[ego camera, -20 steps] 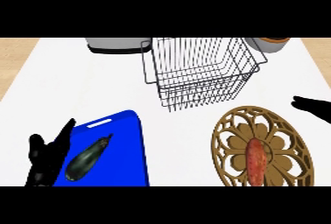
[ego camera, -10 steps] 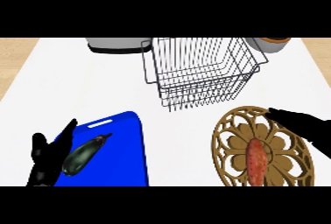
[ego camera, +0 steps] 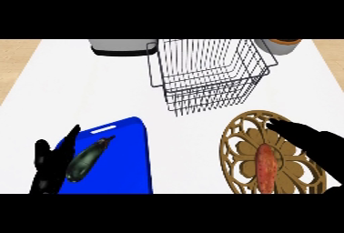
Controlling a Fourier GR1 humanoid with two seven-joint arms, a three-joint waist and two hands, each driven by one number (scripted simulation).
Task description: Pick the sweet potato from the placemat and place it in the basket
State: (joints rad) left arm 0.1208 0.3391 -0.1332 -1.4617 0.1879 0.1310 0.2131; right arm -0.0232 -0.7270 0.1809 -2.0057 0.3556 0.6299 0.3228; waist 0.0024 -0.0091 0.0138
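The sweet potato [ego camera: 265, 167] lay lengthwise on the round wooden placemat [ego camera: 236, 136], pointing away from the robot. The right hand [ego camera: 310, 142] hovered just beside it, fingers [ego camera: 285, 129] spread apart, holding nothing; the left hand was well apart.

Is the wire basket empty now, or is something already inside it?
Empty. Only white counter shows through the basket wires; the sweet potato lies on the placemat.
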